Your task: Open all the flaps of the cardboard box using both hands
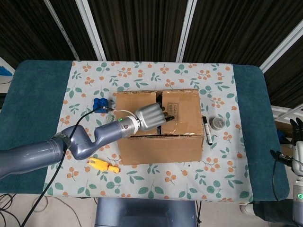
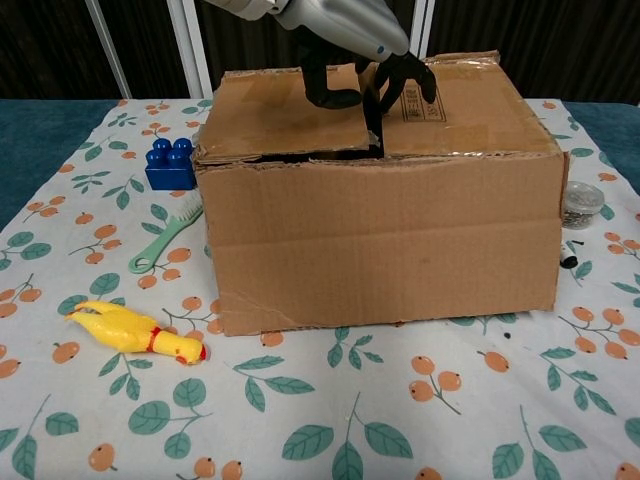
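Observation:
The cardboard box (image 1: 158, 139) stands mid-table on the floral cloth, its two top flaps lying nearly flat with a dark seam between them. My left hand (image 1: 152, 116) is over the top of the box, reaching in from the left. In the chest view the left hand (image 2: 350, 40) arches over the seam: its thumb rests on the left flap (image 2: 285, 110), and its dark fingertips (image 2: 412, 80) touch the right flap (image 2: 460, 105), one dipping at the gap. It holds nothing. My right hand (image 1: 298, 127) stays at the far right edge, off the table, only partly visible.
A blue block (image 1: 99, 103) and a green brush (image 2: 165, 237) lie left of the box. A yellow rubber chicken (image 1: 103, 165) is at the front left. A black marker (image 1: 207, 130) and a small round tin (image 1: 217, 123) sit to the right of the box.

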`<action>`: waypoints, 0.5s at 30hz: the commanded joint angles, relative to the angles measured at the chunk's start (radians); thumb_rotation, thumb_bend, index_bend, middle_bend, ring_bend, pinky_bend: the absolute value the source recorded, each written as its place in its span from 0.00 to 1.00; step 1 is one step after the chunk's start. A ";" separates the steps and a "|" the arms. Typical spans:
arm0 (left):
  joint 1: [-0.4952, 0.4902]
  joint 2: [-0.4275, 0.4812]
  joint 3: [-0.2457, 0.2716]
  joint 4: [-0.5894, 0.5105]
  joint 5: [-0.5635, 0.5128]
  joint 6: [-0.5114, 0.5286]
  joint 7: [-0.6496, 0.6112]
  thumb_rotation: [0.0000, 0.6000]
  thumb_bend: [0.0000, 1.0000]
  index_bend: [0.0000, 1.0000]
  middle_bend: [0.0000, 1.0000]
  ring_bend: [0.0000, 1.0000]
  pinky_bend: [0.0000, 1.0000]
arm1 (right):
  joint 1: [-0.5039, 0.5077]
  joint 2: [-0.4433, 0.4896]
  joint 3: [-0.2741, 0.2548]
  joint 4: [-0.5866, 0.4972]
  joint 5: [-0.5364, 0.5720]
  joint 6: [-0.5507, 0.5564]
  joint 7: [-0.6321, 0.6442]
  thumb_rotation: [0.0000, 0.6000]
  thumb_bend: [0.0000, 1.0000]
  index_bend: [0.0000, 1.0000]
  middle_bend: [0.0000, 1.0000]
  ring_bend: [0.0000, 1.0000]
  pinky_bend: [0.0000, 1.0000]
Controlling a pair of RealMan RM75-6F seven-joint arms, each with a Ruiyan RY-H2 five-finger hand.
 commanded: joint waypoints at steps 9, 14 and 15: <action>-0.020 -0.004 0.042 0.004 -0.004 0.024 -0.019 1.00 0.64 0.13 0.35 0.26 0.31 | -0.003 0.000 0.004 -0.003 0.000 -0.005 0.003 1.00 0.23 0.00 0.00 0.00 0.20; -0.025 0.001 0.055 0.003 -0.004 0.032 -0.031 1.00 0.65 0.16 0.44 0.26 0.31 | -0.003 -0.002 0.005 -0.002 -0.003 -0.006 0.004 1.00 0.23 0.00 0.00 0.00 0.20; -0.026 0.002 0.057 0.002 -0.004 0.034 -0.033 1.00 0.65 0.16 0.46 0.26 0.31 | -0.004 -0.003 0.005 -0.003 -0.003 -0.007 0.005 1.00 0.23 0.00 0.00 0.00 0.20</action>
